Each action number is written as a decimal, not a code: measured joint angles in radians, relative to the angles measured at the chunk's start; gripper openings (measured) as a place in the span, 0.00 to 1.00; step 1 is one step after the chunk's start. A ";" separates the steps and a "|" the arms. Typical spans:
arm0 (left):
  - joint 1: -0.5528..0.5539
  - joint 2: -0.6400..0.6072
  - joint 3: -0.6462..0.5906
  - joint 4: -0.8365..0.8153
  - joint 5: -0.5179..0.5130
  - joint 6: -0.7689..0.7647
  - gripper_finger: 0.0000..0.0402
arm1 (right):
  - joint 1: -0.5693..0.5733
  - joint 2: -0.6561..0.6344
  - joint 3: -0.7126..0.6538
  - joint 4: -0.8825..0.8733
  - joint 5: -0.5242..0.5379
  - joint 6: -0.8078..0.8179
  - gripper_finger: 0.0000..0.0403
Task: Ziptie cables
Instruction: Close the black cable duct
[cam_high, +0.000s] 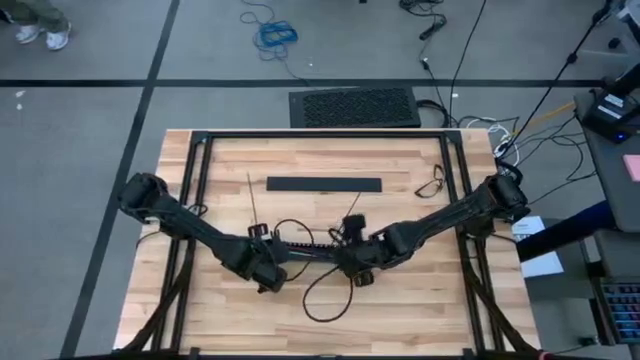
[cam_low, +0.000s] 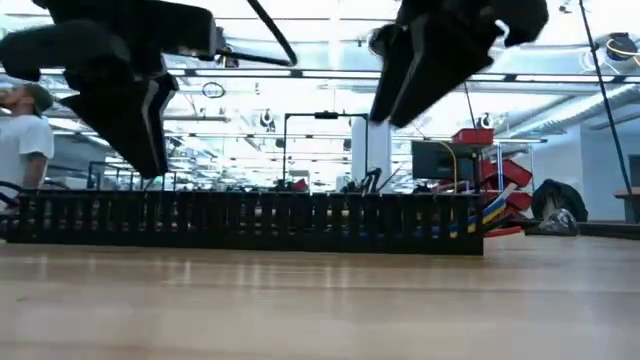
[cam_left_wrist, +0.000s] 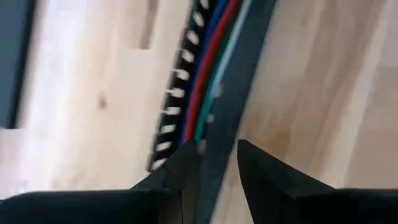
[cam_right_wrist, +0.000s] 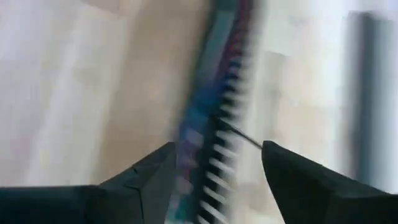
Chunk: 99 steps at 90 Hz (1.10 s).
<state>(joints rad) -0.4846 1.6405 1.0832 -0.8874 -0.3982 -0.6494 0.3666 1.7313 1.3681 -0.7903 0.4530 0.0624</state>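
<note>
The cables, red, blue and green wires, lie along a black slotted channel at the table's middle. Their coloured ends stick out of the channel's right end. My left gripper is open above the channel's left end, one finger on each side of it. My right gripper is open wider, over the channel's right part. In the low view both grippers hang clear above the channel. Thin dark cables of my arms hang as loops over the wood. One thin ziptie tail crosses the channel.
A flat black bar lies farther back on the table, with a straight ziptie to its left and a small dark loop to its right. A person stands beyond the table's far left.
</note>
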 joint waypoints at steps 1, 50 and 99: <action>-0.001 0.000 0.000 -0.001 -0.006 0.000 0.28 | 0.001 -0.007 0.006 -0.022 0.021 0.002 0.57; 0.122 -0.255 -0.177 0.299 -0.230 0.116 0.28 | -0.335 -0.398 -0.291 -0.124 -0.008 0.158 0.57; 0.832 -0.476 -0.377 0.515 0.473 0.069 0.28 | -0.982 -0.422 -0.756 0.498 -0.613 0.274 0.57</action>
<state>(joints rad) 0.3474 1.1648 0.7067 -0.3726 0.0743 -0.5807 -0.6158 1.3092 0.6123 -0.2924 -0.1598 0.3368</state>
